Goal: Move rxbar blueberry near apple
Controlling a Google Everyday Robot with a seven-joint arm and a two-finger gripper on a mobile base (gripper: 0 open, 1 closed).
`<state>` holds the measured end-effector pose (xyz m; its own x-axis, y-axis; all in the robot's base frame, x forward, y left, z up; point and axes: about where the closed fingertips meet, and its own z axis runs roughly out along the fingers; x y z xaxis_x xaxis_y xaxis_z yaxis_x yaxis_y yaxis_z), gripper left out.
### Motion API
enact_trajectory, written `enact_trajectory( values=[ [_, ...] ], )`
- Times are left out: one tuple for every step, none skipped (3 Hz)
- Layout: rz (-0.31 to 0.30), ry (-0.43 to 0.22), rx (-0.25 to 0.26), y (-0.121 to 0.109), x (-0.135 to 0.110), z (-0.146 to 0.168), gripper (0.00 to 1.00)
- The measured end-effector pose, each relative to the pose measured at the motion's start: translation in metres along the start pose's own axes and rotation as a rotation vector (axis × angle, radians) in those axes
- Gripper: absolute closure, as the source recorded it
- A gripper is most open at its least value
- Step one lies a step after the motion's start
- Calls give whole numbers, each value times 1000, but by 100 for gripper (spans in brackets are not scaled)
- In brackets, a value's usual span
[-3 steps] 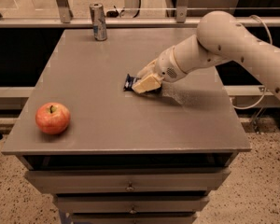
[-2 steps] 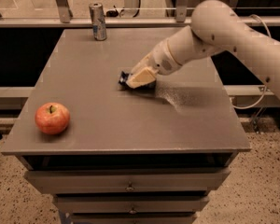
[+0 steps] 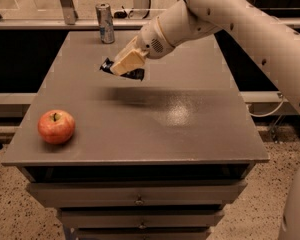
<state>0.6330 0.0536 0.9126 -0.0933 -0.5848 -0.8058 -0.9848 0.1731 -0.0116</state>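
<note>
The rxbar blueberry point(image 3: 134, 74) is a dark navy wrapper held in my gripper point(image 3: 124, 64), lifted above the grey table top point(image 3: 155, 119) near its back middle. Its ends stick out on both sides of the tan fingers point(image 3: 127, 60), which are shut on it. A blurred shadow lies on the table below it. The red apple point(image 3: 56, 126) with yellowish patches and a dark stem rests near the table's front left corner, well to the left and in front of the gripper.
A tall silver drink can point(image 3: 105, 23) stands at the table's back edge, left of the gripper. My white arm point(image 3: 250, 29) reaches in from the upper right. Drawers point(image 3: 140, 199) sit under the table top. A railing runs behind the table.
My gripper has lifted the bar off the table and carried it up and to the left. The apple and the can have not moved.
</note>
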Motion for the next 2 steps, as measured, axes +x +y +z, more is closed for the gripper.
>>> enact_trajectory(
  values=[
    [33, -35, -40, 17, -8, 16, 100],
    [93, -56, -85, 42, 1, 40, 100]
  ],
)
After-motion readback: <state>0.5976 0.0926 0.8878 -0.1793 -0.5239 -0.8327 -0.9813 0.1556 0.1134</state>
